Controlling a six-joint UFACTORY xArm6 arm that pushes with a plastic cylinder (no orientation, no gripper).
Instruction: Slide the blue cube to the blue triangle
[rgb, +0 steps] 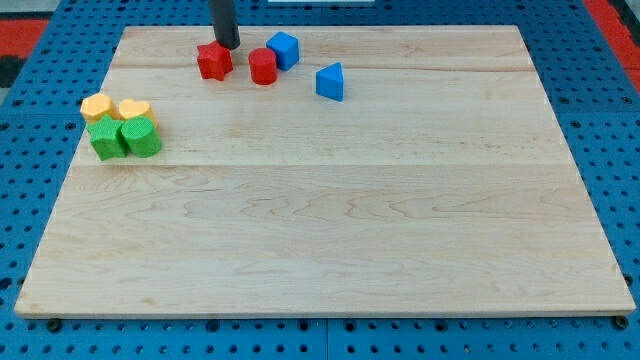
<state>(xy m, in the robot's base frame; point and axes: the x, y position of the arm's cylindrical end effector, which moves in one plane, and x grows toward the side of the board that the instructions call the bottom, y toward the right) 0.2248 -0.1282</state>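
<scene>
The blue cube (284, 49) sits near the view's top, touching a red cylinder (263, 66) at its lower left. The blue triangle (331, 82) lies a short way to the cube's lower right, apart from it. My tip (229, 46) is at the view's top, just above and right of a red star block (214, 61), and to the left of the blue cube with a gap between them.
At the view's left, a yellow hexagon-like block (96, 106) and a yellow heart (133, 109) sit above a green star (106, 139) and a green cylinder (141, 137), all clustered. The wooden board (330, 240) lies on a blue pegboard.
</scene>
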